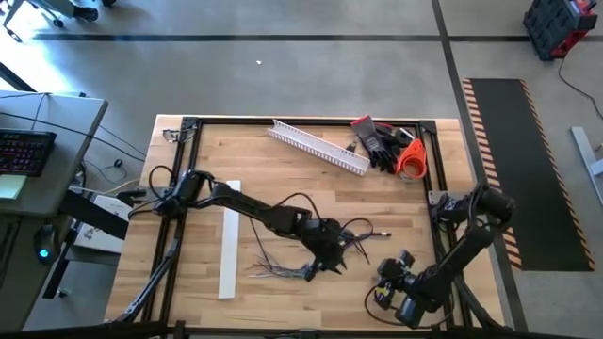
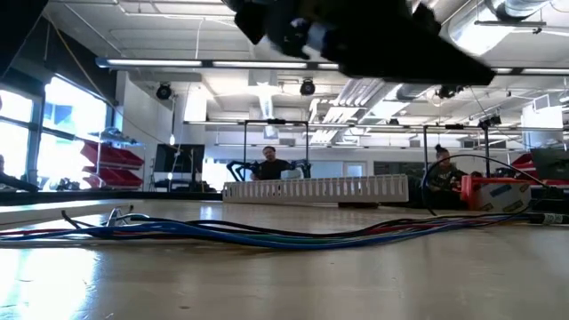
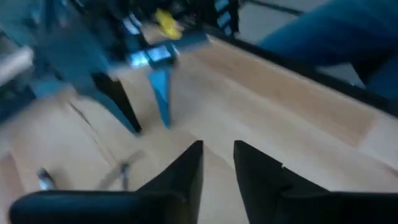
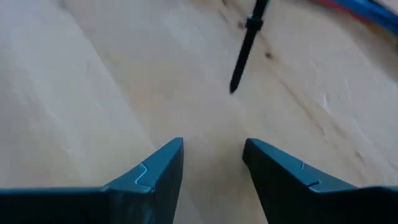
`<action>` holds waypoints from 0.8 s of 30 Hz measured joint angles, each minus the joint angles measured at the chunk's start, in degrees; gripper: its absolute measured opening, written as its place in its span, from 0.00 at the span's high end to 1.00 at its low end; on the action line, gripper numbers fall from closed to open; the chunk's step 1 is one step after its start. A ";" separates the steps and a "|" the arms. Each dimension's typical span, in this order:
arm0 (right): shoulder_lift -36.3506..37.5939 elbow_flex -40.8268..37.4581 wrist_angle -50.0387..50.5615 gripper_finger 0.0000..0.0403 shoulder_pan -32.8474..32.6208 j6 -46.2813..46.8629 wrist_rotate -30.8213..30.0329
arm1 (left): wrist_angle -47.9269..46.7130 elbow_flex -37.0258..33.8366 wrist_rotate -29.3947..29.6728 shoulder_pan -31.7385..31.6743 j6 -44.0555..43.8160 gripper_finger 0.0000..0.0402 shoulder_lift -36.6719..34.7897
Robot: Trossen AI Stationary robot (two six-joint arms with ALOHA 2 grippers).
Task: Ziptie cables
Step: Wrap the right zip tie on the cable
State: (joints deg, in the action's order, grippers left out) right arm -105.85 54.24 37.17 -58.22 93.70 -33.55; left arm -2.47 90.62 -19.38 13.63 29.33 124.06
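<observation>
Right wrist view shows my right gripper [image 4: 212,163] parted, empty, near a black ziptie [image 4: 245,46]; left gripper [image 3: 217,163] slightly parted, empty, over the cables [image 1: 301,264] mid-table. I'd approach squarely, slowly.

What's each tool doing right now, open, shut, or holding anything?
Left tool: open, empty, over the cables mid-table.
Right tool: open, empty, above bare wood near a black zip tie.

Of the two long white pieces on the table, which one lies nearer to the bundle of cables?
The flat plain white strip, lying just left of the cables. The other, the slotted white channel, lies slanted near the table's far edge, by the gloves.
</observation>
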 joint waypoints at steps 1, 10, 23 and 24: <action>-1.10 0.58 0.04 0.59 0.30 -0.78 -1.00 | 1.49 0.05 0.40 0.00 0.29 0.79 0.24; -5.57 3.07 3.00 0.69 3.14 -1.71 -11.12 | 6.72 0.06 1.99 -1.25 1.05 0.61 1.79; -5.51 7.86 9.60 0.99 8.39 -9.54 -5.13 | 6.92 0.06 1.96 -2.48 8.49 0.60 2.75; -5.49 9.06 11.25 0.98 8.47 -9.75 -4.84 | 7.20 0.07 2.06 -2.56 9.13 0.60 2.82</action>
State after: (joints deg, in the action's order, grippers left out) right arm -111.34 63.30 48.42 -49.75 83.94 -38.39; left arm 4.73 90.70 -17.31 11.06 38.46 126.88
